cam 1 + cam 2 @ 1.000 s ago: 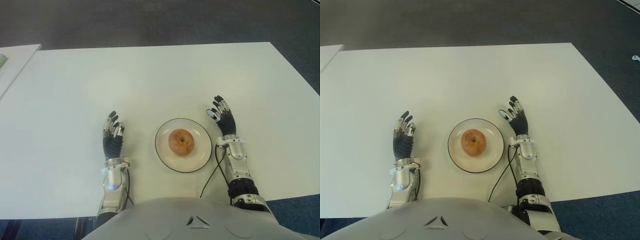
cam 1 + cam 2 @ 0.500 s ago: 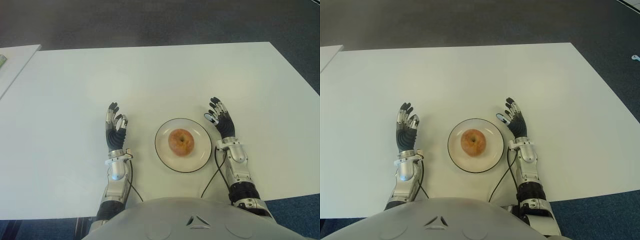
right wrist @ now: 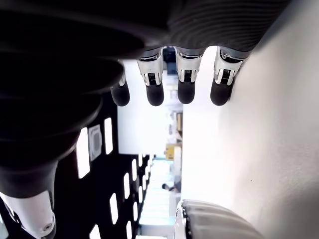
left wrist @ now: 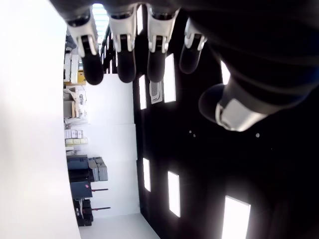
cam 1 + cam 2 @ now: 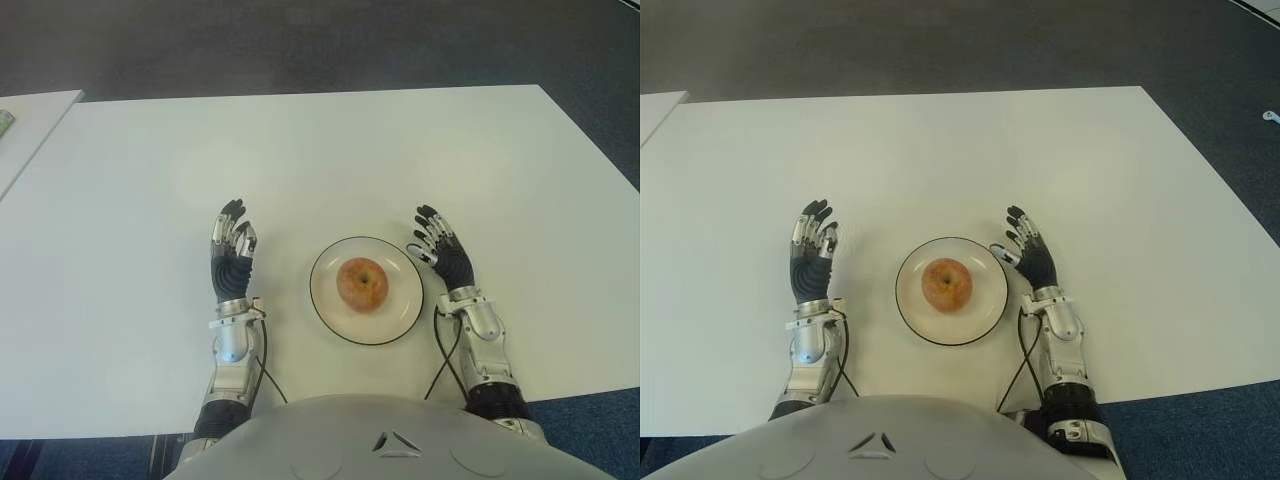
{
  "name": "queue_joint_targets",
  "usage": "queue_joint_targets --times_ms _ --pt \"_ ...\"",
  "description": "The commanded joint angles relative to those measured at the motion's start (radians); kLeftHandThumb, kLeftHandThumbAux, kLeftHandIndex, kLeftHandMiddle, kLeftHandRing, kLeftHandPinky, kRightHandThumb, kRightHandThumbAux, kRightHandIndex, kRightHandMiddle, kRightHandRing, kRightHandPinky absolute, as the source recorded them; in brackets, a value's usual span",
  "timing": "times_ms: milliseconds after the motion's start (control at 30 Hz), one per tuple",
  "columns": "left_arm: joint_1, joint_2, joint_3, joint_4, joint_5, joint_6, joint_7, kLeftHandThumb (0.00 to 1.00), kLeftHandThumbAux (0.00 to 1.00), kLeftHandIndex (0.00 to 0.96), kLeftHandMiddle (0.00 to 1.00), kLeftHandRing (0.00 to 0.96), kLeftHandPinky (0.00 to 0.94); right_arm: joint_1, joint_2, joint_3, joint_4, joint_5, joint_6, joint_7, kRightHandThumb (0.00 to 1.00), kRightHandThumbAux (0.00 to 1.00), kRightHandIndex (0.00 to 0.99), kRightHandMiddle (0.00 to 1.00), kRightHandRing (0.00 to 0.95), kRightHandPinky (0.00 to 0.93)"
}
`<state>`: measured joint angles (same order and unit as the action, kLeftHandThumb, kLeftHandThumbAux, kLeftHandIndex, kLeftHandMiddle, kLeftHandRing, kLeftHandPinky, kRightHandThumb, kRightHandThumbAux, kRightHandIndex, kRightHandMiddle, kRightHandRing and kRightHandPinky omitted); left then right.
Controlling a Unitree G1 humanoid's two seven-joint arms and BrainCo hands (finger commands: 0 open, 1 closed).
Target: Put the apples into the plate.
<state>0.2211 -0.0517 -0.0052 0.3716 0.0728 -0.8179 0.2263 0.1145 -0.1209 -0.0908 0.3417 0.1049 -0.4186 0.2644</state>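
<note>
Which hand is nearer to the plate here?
The right hand, beside the plate at its right rim. The left hand shows farther off, on the plate's left across bare table.

Left hand (image 5: 231, 262), right hand (image 5: 444, 254): empty, fingers extended

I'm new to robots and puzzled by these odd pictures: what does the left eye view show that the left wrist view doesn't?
Only the left eye view shows the apple on the plate, the right hand beside it, and the robot's body. Only the left wrist view shows the room behind, with ceiling lights and shelves. Both show the left hand, open and empty, and the white table.
</note>
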Motion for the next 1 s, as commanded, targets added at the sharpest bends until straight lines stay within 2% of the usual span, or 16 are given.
queue_joint_targets --times_ms 33,233,433,533,633,833,1000 --pt "0.112 0.013 -0.014 0.184 -0.008 -0.034 -0.063 0.101 0.526 0.169 0.173 0.171 0.225 0.109 0.009 0.01 -0.013 0.016 0.061 0.011 0.109 0.671 0.0 0.0 0.0 0.0" --pt "0.164 0.021 -0.03 0.12 0.009 -0.036 -0.081 0.086 0.496 0.119 0.14 0.133 0.146 0.154 0.015 0.022 -0.062 0.011 0.055 0.011 0.099 0.66 0.0 0.0 0.0 0.0" --pt "0.224 0.038 -0.038 0.052 0.052 -0.012 -0.078 0.071 0.503 0.054 0.058 0.054 0.075 0.208 0.01 0.033 -0.114 0.021 0.05 0.031 0.106 0.659 0.0 0.0 0.0 0.0" --pt "0.307 0.021 -0.047 -0.052 0.105 0.048 -0.048 0.071 0.508 0.026 0.027 0.029 0.049 0.24 0.0 0.037 -0.155 0.023 0.058 0.041 0.115 0.662 0.0 0.0 0.0 0.0" --pt "0.339 0.008 -0.049 -0.096 0.128 0.084 -0.035 0.074 0.513 0.009 0.01 0.014 0.031 0.258 -0.006 0.04 -0.182 0.024 0.068 0.045 0.12 0.666 0.0 0.0 0.0 0.0" --pt "0.426 -0.028 -0.063 -0.223 0.185 0.206 0.002 0.09 0.502 0.0 0.0 0.001 0.005 0.314 -0.023 0.057 -0.285 0.014 0.106 0.051 0.121 0.67 0.0 0.0 0.0 0.0" --pt "0.475 -0.04 -0.085 -0.303 0.153 0.288 -0.03 0.094 0.503 0.001 0.0 0.0 0.0 0.341 -0.027 0.067 -0.354 0.022 0.164 0.046 0.12 0.674 0.0 0.0 0.0 0.0"
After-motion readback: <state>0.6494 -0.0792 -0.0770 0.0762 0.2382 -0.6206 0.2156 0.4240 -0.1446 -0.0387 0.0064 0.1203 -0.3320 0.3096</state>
